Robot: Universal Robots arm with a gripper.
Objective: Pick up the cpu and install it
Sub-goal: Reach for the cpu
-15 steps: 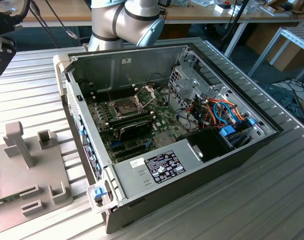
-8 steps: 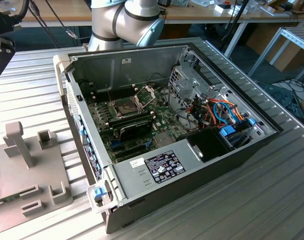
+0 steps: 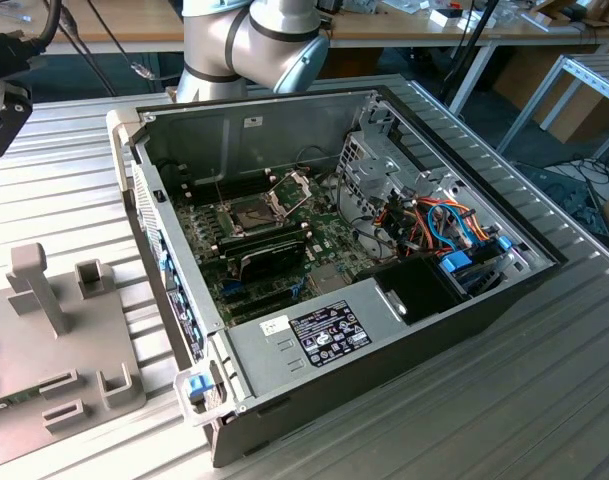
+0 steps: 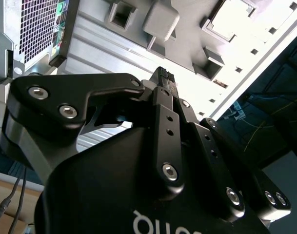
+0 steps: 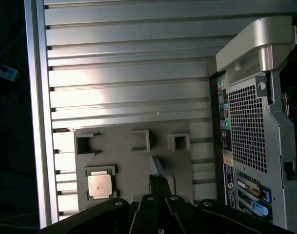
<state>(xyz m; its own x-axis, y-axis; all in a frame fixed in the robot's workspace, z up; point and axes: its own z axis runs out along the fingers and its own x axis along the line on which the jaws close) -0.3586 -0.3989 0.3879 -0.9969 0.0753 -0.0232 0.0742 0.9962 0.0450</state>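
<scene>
Cpu [image 5: 99, 185] rests in grey tray [image 5: 129, 171], claw [image 5: 158, 181] seemingly closed nearby

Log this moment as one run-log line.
tool: shut, empty, over grey fixture plate | small square silver-grey cpu: in plate pocket, untouched | motherboard socket: metal frame raised

I'm watching the open computer case [image 3: 404, 380] lying across the middle of the tabletop [image 3: 74, 180]. The holder plate [image 3: 94, 335] is sitting beside it, toward the exterior view's left edge. Inside the case, the motherboard [image 3: 329, 245] is lying flat and carrying the socket [image 3: 254, 213]. The power supply [image 3: 314, 335] is lying beside the motherboard, toward the tabletop's near edge. In the first wrist view, the cpu [image 5: 99, 185] is resting in a plate pocket on the side away from the case.
</scene>
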